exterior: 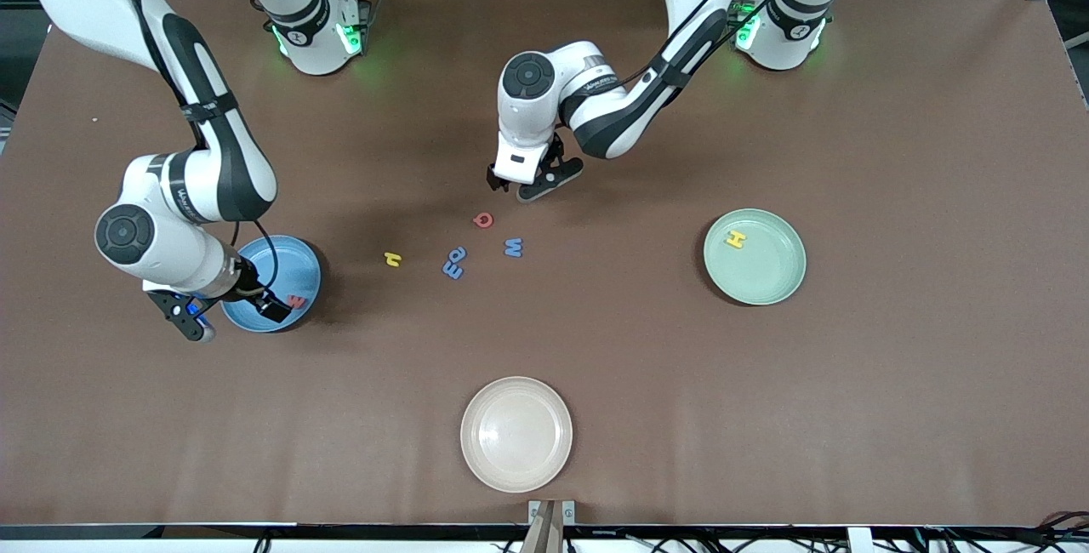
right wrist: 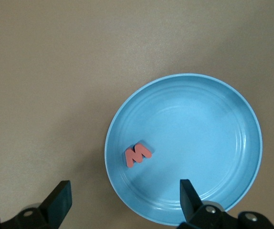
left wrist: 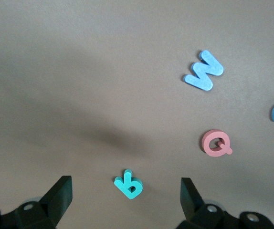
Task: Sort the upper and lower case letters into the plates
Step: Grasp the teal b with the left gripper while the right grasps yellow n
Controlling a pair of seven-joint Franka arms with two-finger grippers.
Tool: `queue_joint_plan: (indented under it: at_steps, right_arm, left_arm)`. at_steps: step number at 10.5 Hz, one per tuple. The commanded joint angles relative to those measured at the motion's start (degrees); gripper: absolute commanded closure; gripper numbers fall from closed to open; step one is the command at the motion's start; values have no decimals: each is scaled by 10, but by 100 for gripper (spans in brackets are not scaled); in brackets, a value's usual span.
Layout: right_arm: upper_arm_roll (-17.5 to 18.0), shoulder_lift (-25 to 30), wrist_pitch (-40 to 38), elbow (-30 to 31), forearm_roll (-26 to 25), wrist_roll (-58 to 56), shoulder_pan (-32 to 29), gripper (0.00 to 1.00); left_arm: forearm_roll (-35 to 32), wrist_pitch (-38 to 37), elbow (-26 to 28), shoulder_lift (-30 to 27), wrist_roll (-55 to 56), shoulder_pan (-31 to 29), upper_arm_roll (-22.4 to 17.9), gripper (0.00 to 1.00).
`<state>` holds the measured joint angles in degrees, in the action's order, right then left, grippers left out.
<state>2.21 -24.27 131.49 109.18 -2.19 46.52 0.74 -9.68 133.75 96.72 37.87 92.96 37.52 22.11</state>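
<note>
Two letters are sorted so far — a red letter lies in the blue plate and a yellow H in the mint plate. We still have more to go: a teal letter, red Q, blue W, blue pieces and a yellow one sit mid-table. Our left pincer hangs wide open over the teal letter at one o'clock of the Q — likely next. Our right pincer hangs wide and empty over the blue plate.

You have three plates, with a cluster of letters between two of them.
The first plate, at the right arm's end, holds an M; the second plate, on the right side of the table, holds an H; the loose letters lie mid-table; the third plate sits nearest the camera.
</note>
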Motion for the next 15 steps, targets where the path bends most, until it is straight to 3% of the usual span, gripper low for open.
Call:
queue_joint_plan:
  at_steps: [1,7,9,11,15]
  right_arm:
    - [2,-2,-4,-12,10,6,-3,0]
    - [2,-8,-2,-20,10,60,7,0]
    - [2,-11,-1,-20,31,89,9,0]
    - [2,-13,6,-20,62,143,28,0]
    - [-1,-12,15,-20,62,309,75,0]
  left_arm:
    - [4,-12,-33,29,60,12,-2,0]
    - [49,-11,-34,46,222,12,-3,0]
    - [48,-11,-34,55,252,12,-3,0]
    - [48,-11,-34,61,274,11,-3,0]
    - [44,5,-34,75,324,16,-3,0]
